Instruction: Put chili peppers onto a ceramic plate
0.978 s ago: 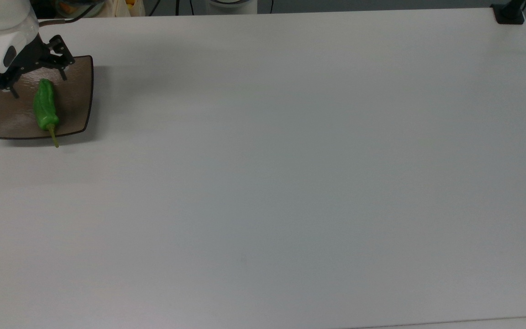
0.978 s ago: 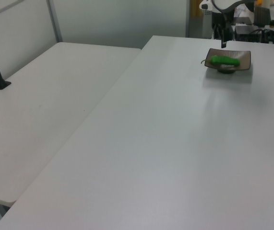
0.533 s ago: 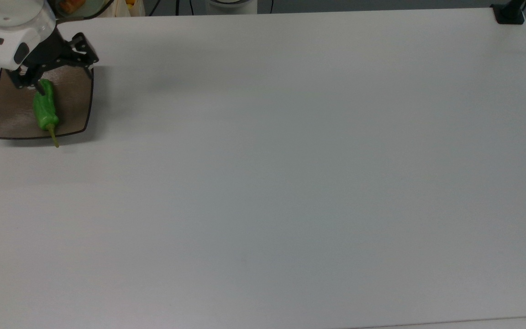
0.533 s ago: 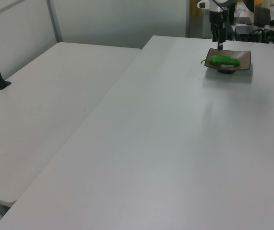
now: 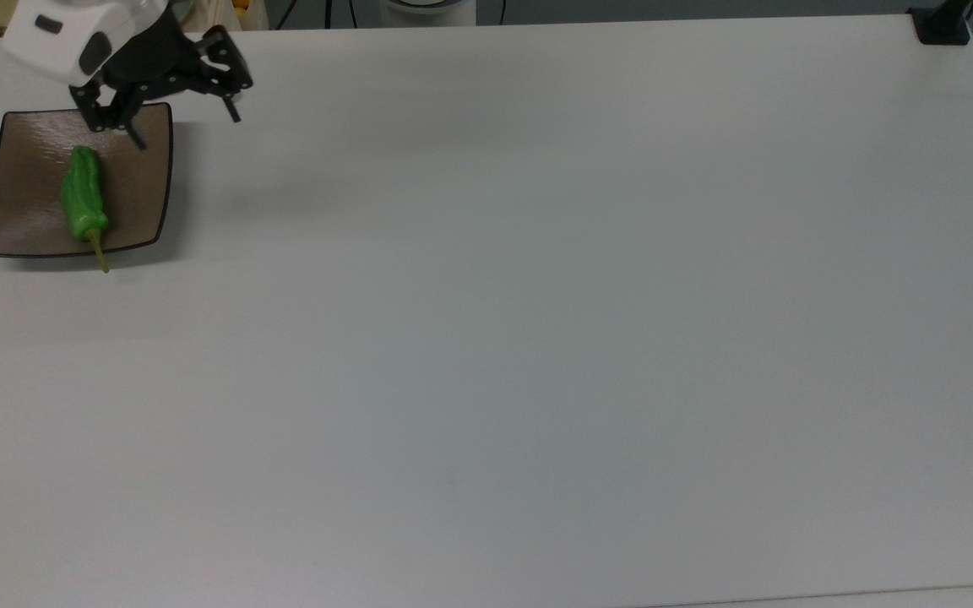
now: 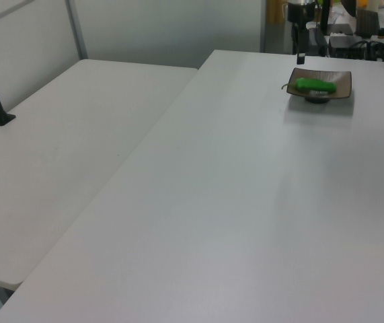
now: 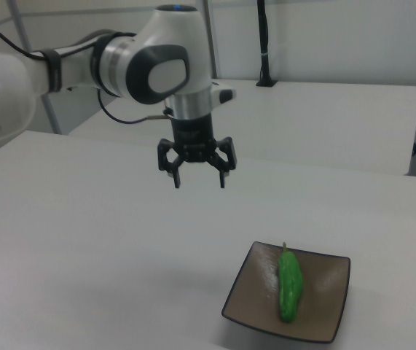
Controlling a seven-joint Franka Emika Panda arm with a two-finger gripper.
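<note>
In the top view, starting at the top view's left, the square brown ceramic plate sits near the corner of the white table, and the green chili pepper lies on it lengthwise, a little to the top view's right of the plate's middle, with its thin olive stem reaching over the plate's near rim. Judged from how things lie, the placing is already done. Just to the top view's right of the plate's far corner hangs the gripper, its two black fingers spread wide with nothing between them, clear of both pepper and plate; in the right view the gripper hovers well above the table, up and to the right view's left of the plate, where the pepper rests. As for handling, the pepper looks light and glossy, with a wrinkled skin, so it is probably somewhat slippery and would give a little under pressure; I would judge a gentle pinch across the thick middle of its body the safest hold, since the stem seems too thin and curved to grip and the tapered end might squirt out of the fingers. The plate is glazed, likely hard and breakable, with upturned edges that should keep the pepper from rolling off.
</note>
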